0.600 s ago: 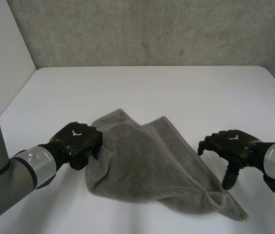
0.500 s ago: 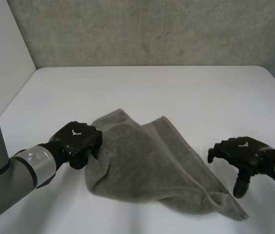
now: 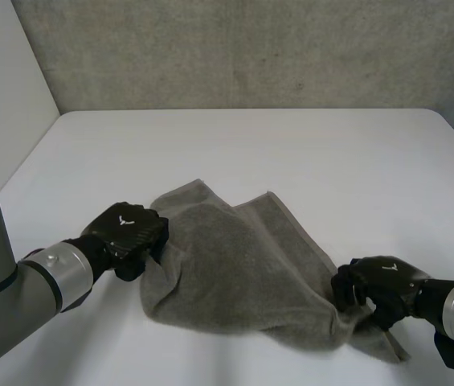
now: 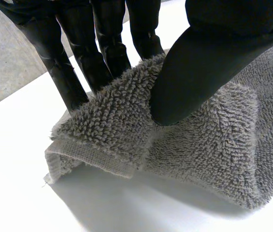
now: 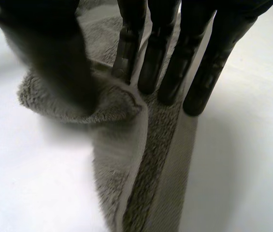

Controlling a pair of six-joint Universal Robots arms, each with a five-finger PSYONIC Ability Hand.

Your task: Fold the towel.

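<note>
Almost two grips now: right hand (image 3: 381, 286) is still closing on the towel's (image 3: 235, 265) near right corner, left hand (image 3: 130, 233) pinches its left corner; folding can probably start soon.

Free passage over bare table (image 3: 291, 153) beyond towel (image 3: 235, 273), bounded by back wall (image 3: 251, 48) and side wall (image 3: 2, 96). Blocked at near centre by crumpled towel, pinched at left edge by left hand (image 3: 126, 229), right hand closing on near right corner.
</note>
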